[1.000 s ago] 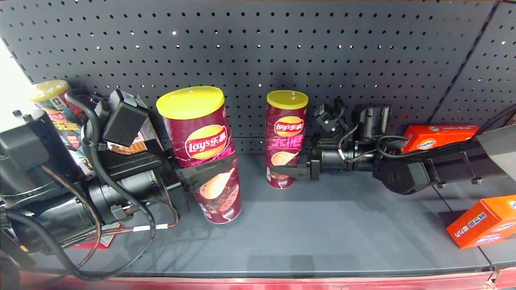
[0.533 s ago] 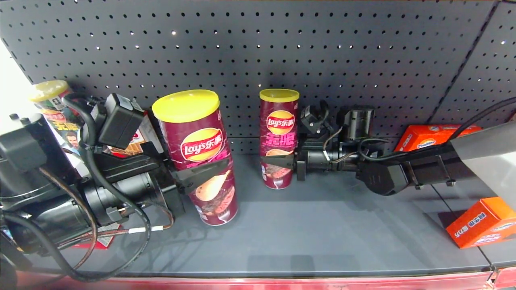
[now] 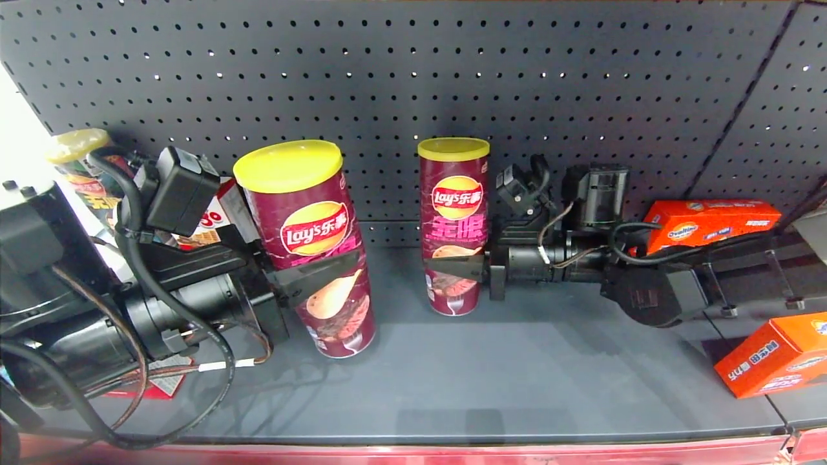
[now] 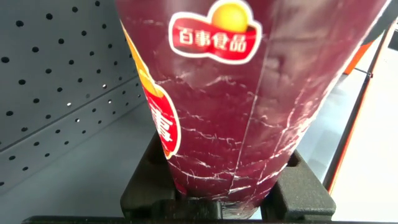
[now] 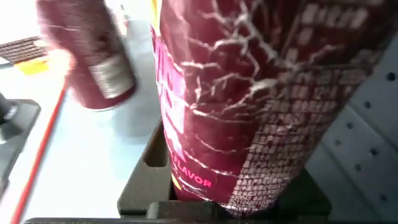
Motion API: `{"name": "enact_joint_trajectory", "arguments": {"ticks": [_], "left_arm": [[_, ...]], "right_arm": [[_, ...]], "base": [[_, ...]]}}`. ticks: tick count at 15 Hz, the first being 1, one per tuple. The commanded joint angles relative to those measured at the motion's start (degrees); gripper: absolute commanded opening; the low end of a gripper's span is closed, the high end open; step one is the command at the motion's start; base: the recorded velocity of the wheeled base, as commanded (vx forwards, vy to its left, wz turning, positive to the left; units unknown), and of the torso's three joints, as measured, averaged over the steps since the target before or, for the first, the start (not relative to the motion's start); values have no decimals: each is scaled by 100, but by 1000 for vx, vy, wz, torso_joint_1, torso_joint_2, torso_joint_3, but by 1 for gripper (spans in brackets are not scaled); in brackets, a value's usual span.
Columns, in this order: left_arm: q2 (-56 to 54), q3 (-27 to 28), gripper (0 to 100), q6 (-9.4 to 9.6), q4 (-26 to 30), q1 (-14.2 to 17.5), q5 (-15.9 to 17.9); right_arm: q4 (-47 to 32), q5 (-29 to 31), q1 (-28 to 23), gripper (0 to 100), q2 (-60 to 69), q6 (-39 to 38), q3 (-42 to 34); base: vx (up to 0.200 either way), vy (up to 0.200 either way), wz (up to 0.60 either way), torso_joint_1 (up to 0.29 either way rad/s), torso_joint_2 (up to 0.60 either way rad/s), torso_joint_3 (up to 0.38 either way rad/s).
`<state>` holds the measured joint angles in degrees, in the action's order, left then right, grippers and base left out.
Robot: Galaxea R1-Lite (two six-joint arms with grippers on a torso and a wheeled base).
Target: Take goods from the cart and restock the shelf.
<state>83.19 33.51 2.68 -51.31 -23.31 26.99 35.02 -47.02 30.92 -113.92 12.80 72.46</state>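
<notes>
Two maroon chip cans with yellow lids are over the dark shelf [image 3: 530, 374]. My left gripper [image 3: 320, 274] is shut on the nearer can [image 3: 303, 245], which leans a little, low over the shelf's left-middle. In the left wrist view that can [image 4: 249, 93] sits between the fingers of the gripper [image 4: 230, 202]. My right gripper [image 3: 455, 266] is shut on the second can [image 3: 452, 219], upright close to the pegboard, its base at shelf level. The right wrist view has this can [image 5: 249, 99] in the gripper [image 5: 230, 202] and the other can [image 5: 93, 56] farther off.
A perforated back panel [image 3: 452, 77] closes the shelf behind. A yellow-lidded can [image 3: 76, 152] and snack packs [image 3: 210, 216] stand at the far left. Orange boxes lie at the right rear [image 3: 707, 216] and right front [image 3: 775, 355]. A red strip [image 3: 413, 452] edges the front.
The left gripper has carried its can slightly to the left. The right gripper shifted its can left, then a little back to the right, still upright near the pegboard.
</notes>
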Motion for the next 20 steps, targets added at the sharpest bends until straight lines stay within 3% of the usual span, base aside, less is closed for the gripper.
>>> {"name": "enact_joint_trajectory", "arguments": {"ticks": [1, 5, 9, 20], "left_arm": [[-4, 6, 0, -5, 7, 2, -1], [-4, 6, 0, -5, 7, 11, -10], [4, 15, 0, -5, 7, 11, -10], [13, -3, 0, -5, 7, 2, -18]], "right_arm": [[215, 307, 257, 0, 643, 21, -786], [1472, 562, 547, 0, 942, 3, -2236], [2430, 808, 705, 0, 907, -23, -3106], [2615, 808, 872, 0, 836, -6, -3335]], "base": [[0, 0, 0, 0, 0, 0], [0, 0, 0, 0, 0, 0], [0, 0, 0, 0, 0, 0], [0, 0, 0, 0, 0, 0]]}}
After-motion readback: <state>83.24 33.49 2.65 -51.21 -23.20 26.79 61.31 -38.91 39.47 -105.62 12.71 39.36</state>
